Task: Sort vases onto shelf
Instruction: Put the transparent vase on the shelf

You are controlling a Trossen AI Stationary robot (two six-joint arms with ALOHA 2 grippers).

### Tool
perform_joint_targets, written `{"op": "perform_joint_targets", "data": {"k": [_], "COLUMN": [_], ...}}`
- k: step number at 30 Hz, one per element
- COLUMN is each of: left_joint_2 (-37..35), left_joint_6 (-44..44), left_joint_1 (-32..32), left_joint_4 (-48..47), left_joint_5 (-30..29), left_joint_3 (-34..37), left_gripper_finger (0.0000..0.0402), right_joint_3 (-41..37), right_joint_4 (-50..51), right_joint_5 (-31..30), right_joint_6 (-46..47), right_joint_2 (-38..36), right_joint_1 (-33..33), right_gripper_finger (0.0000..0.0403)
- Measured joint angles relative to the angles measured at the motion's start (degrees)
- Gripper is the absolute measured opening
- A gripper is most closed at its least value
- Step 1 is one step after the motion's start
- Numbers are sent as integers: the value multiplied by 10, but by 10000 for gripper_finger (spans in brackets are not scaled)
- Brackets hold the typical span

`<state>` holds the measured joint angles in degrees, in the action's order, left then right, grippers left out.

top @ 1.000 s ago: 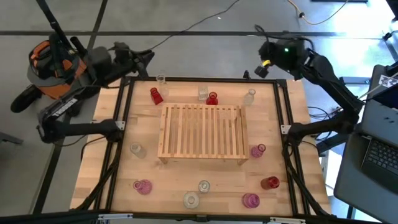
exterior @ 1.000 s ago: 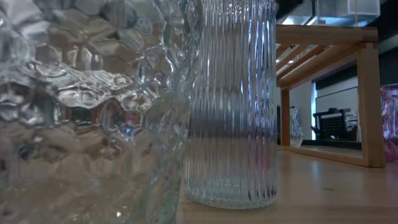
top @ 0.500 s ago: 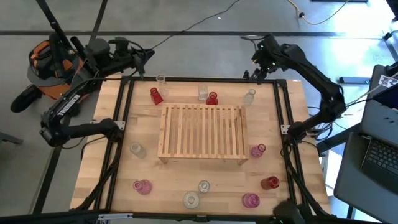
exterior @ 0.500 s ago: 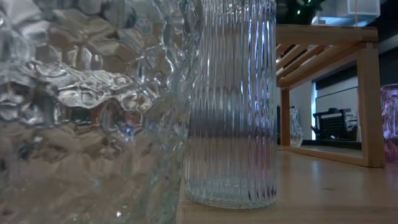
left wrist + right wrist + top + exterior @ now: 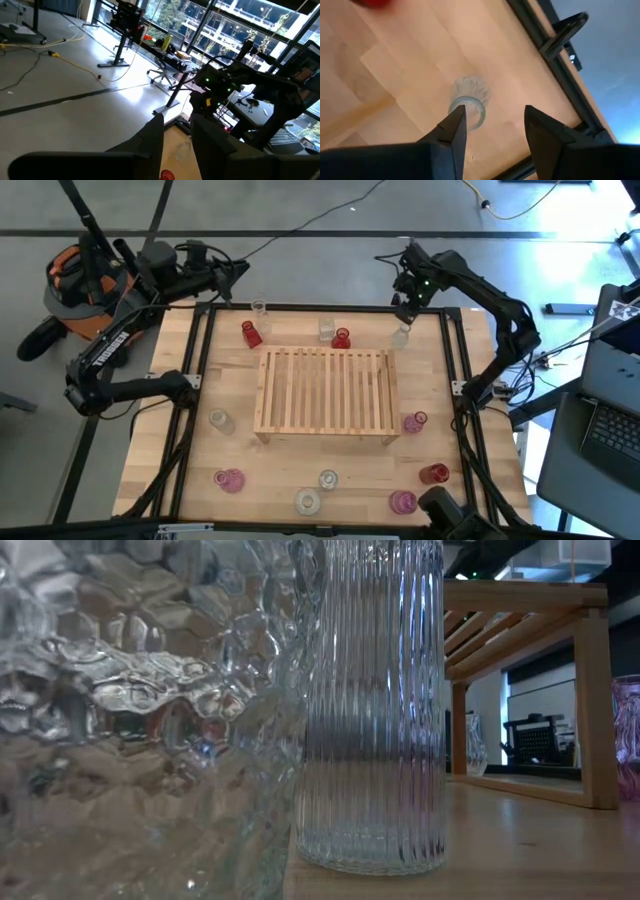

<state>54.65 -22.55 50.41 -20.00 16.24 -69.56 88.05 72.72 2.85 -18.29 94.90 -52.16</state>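
The right gripper (image 5: pixel 490 125) is seen parted, nothing held, hovering over a small clear glass bud vase (image 5: pixel 468 106) whose mouth sits nearer one finger than the gap's middle. If lowered so, the rim could be struck and the vase toppled. Beyond it, the pale wooden slatted shelf (image 5: pixel 325 391) lies bare. Farther off, the left gripper (image 5: pixel 175 142) is parked off-table, narrowly parted, nothing between its fingers.

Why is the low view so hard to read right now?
Low view: two clear vases stand right against the lens, the left one blurred and refracting, hiding most of the table; the shelf, a clear vase and a pink one show past them. High view: even light, nothing blocked.
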Motion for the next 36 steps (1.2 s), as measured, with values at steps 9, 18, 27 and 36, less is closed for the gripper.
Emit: {"op": "perform_joint_targets", "data": {"k": [9,18,27,36], "left_joint_2": [1,1,1,1], "left_joint_6": [-11,-11,-11,-9], "left_joint_1": [0,0,0,0], "left_joint_4": [-2,-2,-2,-6], "left_joint_5": [15,25,26,25], "left_joint_3": [0,0,0,0], "left_gripper_finger": [90,90,90,90], "right_joint_3": [-18,-105,-116,-113], "right_joint_4": [4,-34,-61,-82], "right_joint_5": [-8,10,61,32], "right_joint_6": [0,10,20,20], "right_joint_2": [-1,0,-2,0], "right_joint_1": [0,0,0,0], "right_gripper_finger": [131,131,131,131]}}
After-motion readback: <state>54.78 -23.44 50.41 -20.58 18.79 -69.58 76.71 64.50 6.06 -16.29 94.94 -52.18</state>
